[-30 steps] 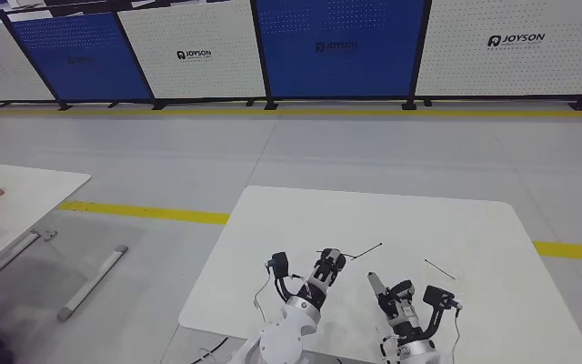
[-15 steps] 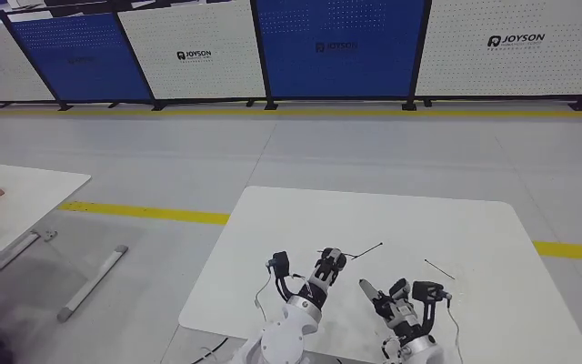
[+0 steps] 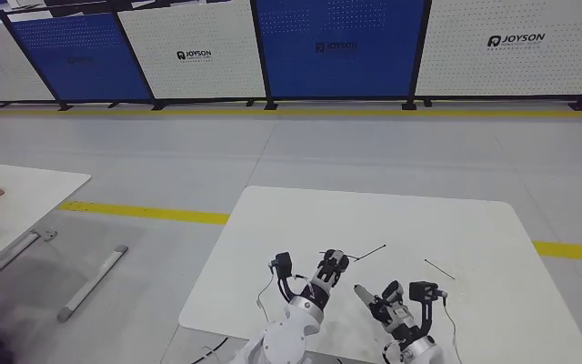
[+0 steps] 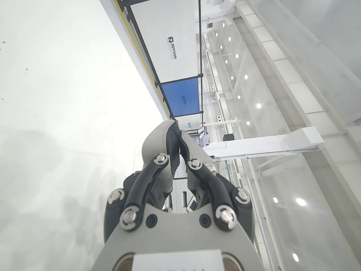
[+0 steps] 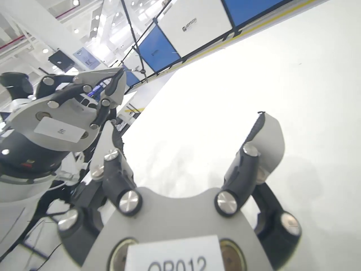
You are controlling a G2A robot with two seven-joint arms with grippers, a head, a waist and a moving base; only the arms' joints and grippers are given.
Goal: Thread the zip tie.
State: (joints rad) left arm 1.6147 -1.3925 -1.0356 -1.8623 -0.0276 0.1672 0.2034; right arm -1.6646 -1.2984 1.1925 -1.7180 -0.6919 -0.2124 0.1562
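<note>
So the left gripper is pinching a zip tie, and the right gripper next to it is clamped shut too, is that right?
Not quite. The right gripper is open, its fingers spread wide apart with nothing between them, as the right wrist view shows. The rest holds: the left gripper is pinching a zip tie.

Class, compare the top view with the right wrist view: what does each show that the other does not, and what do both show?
Top view alone: a loose zip tie lying on the table, apart from both arms.
Right wrist view alone: the hall's ceiling lights.
Both: the table, the blue and white panels, the open right end effector, and the left end effector, shut on the held zip tie.
</note>
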